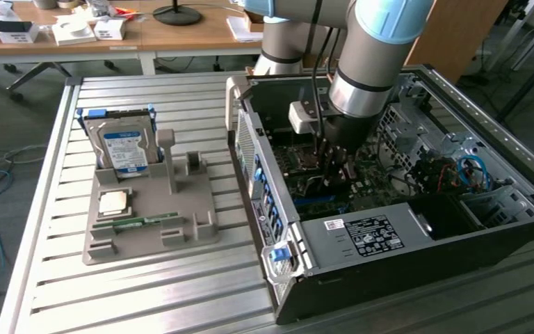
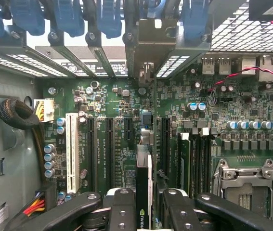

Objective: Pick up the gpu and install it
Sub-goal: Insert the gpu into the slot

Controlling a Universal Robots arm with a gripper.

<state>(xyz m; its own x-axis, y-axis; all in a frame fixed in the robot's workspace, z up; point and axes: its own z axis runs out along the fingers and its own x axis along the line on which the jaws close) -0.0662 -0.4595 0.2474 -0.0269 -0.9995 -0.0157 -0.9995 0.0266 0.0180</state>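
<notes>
In the wrist view the gpu (image 2: 144, 183) stands on edge over the green motherboard (image 2: 126, 144), a thin dark card with a logo near my fingers. Its pale metal bracket (image 2: 145, 48) reaches up to the case's rear slot openings. My gripper (image 2: 144, 214) is shut on the card, one black finger (image 2: 119, 211) on each side of it. The card runs in line with the long black expansion slots; whether it sits in one I cannot tell. In the exterior view my gripper (image 1: 332, 163) is down inside the open computer case (image 1: 388, 236).
A grey fixture (image 1: 151, 209) beside the case holds a blue-labelled hard drive (image 1: 123, 149), a processor (image 1: 114, 202) and a green memory stick (image 1: 137, 221). Near the card are a white slot (image 2: 71, 151), a cable bundle (image 2: 16, 115) and the processor socket (image 2: 244, 185).
</notes>
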